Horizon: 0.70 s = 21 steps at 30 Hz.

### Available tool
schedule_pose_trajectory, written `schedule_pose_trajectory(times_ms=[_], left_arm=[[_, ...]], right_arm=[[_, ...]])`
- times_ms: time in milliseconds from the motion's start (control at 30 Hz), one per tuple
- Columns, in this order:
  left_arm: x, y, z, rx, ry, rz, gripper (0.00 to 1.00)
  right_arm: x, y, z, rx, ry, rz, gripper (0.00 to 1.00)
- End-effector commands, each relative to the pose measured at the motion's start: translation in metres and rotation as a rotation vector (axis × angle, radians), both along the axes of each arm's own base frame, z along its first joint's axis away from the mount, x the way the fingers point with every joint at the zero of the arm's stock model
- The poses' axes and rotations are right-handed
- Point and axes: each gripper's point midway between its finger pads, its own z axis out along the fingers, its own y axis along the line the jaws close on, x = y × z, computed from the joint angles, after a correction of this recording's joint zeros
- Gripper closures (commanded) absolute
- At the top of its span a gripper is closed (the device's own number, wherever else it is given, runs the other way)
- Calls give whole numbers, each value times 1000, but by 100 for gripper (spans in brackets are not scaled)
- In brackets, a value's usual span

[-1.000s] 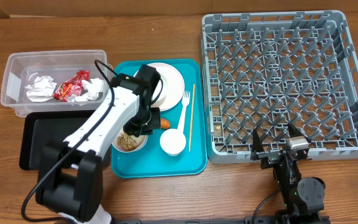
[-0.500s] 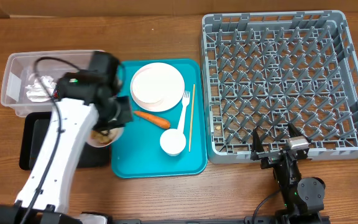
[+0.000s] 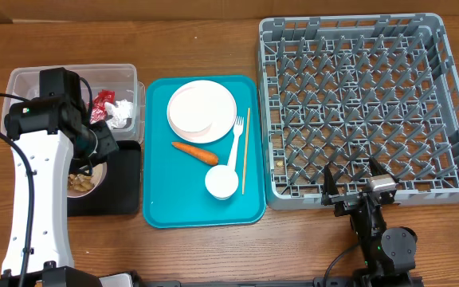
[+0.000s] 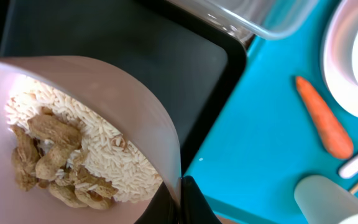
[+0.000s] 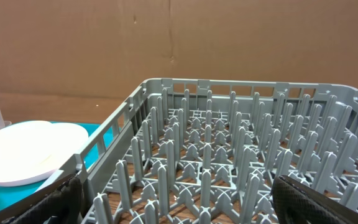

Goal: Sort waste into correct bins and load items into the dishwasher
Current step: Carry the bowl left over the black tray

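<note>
- Nearest the robot's side of the table, the right gripper (image 3: 349, 179) stands just in front of the dish rack (image 3: 357, 104). Its jaws are spread wide and hold nothing.
- The right wrist view confirms this: the 2 dark fingers (image 5: 55, 199) sit at the lower corners, with only rack pegs between them.
- On the left, the left gripper (image 3: 94, 151) is clenched on the rim of a white bowl (image 3: 82, 182).
- The overhead view shows the bowl over the left part of the black tray (image 3: 122, 183). I cannot tell if it touches the tray.
- The left wrist view shows what the overhead view only hints at. The bowl (image 4: 104, 93) is tilted and holds food scraps (image 4: 110, 155): pale rice-like grains and beige peanut-like bits.
- In this view the left gripper (image 4: 180, 186) pinches the bowl wall, 1 finger on each side of it.
- The teal tray (image 3: 166, 207) lies between the black tray and the rack.
- On it, from near to far, are a small white cup (image 3: 221, 182), an orange carrot piece (image 3: 195, 151) and a round pale plate (image 3: 202, 108).
- A white fork (image 3: 235, 135) and a thin chopstick (image 3: 245, 151) lie side by side at the tray's right side.
- Only the overhead view shows inside the clear tub (image 3: 22, 80), at the far left. It holds a white napkin (image 3: 122, 115) and a red wrapper (image 3: 102, 100), partly hidden by the arm.
</note>
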Motion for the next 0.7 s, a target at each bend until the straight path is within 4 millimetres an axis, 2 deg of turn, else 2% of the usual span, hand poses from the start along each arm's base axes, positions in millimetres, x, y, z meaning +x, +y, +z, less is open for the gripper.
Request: schedule_pose_trajectory(times_ms=[0, 300, 467, 667], left_arm=[[3, 21, 13, 88, -45, 61, 96], [2, 33, 15, 157, -38, 57, 96], [-5, 31, 13, 170, 5, -65, 96], [-4, 28, 13, 153, 4, -80, 96]], right_arm=[[0, 2, -2, 5, -3, 10, 0], [0, 2, -2, 5, -3, 9, 0], [0, 2, -2, 5, -3, 9, 0], [0, 2, -2, 5, -3, 9, 0]])
